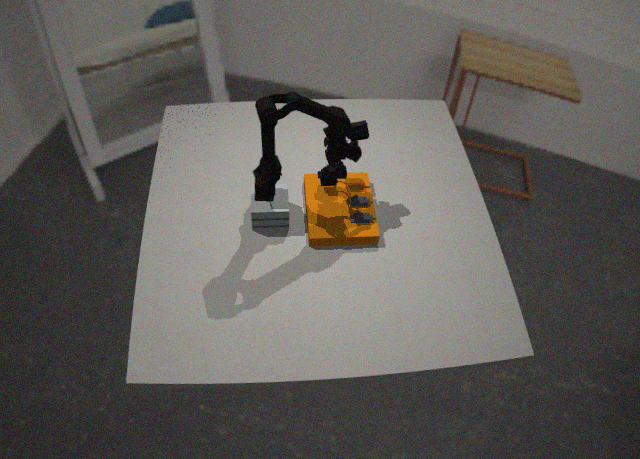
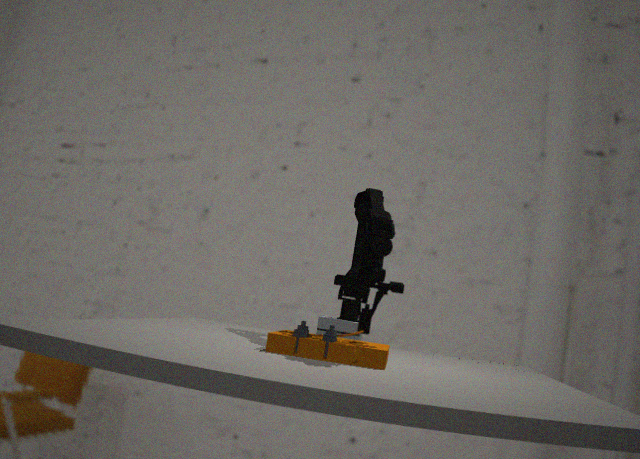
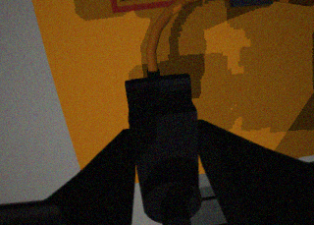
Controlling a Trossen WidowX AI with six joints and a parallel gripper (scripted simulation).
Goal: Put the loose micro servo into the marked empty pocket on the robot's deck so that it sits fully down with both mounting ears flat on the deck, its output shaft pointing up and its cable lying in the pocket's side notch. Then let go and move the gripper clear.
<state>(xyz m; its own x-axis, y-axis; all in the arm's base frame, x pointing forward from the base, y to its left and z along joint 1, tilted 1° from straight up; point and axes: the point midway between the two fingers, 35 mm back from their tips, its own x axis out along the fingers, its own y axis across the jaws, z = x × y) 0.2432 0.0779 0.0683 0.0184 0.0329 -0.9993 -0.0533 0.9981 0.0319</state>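
My gripper [image 1: 328, 182] [image 2: 364, 330] [image 3: 163, 133] is shut on the loose dark micro servo [image 3: 159, 99], low over the orange deck [image 1: 316, 188] [image 2: 361, 355] [image 3: 93, 87]. In the wrist view the servo's rounded end is at the bottom and its orange cable [image 3: 152, 48] leaves the far end, curving up and right. The red-outlined pocket [image 1: 356, 185] [image 3: 142, 8] is beyond the servo, at the top left of the wrist view, apart from it. The exact gap between servo and deck cannot be told. In the top and exterior views the servo is mostly hidden by the fingers.
Two seated servos [image 1: 360, 201] [image 2: 301, 330] stand in the deck along the pocket's side. The grey block [image 1: 270, 218] [image 2: 327, 324] under the arm's base is beside the deck. The white table top [image 1: 413, 299] [image 2: 180, 345] carries both. A wooden side table [image 1: 516, 64] stands behind.
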